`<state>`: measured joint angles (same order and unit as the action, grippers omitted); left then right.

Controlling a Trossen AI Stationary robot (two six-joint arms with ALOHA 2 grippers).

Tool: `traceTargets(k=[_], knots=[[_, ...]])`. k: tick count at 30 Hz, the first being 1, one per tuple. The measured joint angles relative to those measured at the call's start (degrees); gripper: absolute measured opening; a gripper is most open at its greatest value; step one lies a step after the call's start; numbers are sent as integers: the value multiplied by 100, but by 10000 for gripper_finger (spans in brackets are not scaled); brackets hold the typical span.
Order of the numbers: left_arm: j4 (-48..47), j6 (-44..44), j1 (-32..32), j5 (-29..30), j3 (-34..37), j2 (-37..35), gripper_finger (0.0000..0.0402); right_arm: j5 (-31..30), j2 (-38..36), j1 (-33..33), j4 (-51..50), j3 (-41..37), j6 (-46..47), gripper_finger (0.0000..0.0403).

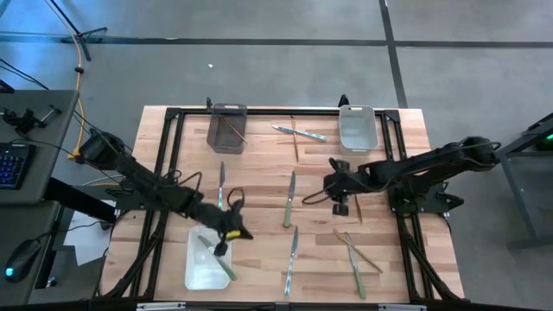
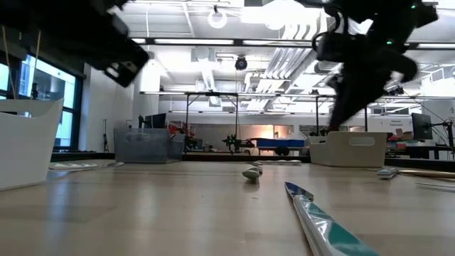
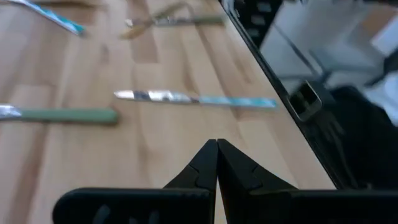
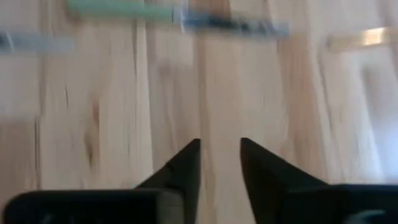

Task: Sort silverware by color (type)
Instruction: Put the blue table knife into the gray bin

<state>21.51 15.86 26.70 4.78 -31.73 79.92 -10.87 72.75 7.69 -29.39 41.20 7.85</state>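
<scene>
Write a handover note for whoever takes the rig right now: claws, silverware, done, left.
Left claw: shut, empty, at the near-left white bin's far edge.
Right claw: open, empty, above bare wood right of centre.
Done: green-handled knife in the near-left bin; brown stick in the far-left grey bin.
Far-right white bin: looks empty.
Left: the loose pieces on the table, including a green-handled knife, a teal one, crossed pieces at the far centre, and a cluster near-right.

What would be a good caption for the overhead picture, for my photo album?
Two robot arms sorting silverware on a wooden table: left claw shut above a white bin, right claw open over bare wood.
</scene>
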Motion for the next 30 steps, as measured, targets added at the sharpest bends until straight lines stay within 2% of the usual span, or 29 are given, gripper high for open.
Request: traceTargets(k=[5, 10, 16, 22, 30], knots=[[462, -124, -364, 40, 201, -6, 0, 342, 3, 322, -687, -25, 118, 164], [840, -298, -464, 134, 376, -6, 0, 509, 139, 535, -792, -87, 116, 187], [916, -265, -468, 205, 474, -6, 0, 795, 672, 561, -643, -82, -183, 177], [969, -298, -438, 395, 479, -6, 0, 789, 1281, 546, -371, -76, -559, 158], [989, -415, -438, 500, 481, -6, 0, 813, 1554, 550, -227, -45, -924, 103]])
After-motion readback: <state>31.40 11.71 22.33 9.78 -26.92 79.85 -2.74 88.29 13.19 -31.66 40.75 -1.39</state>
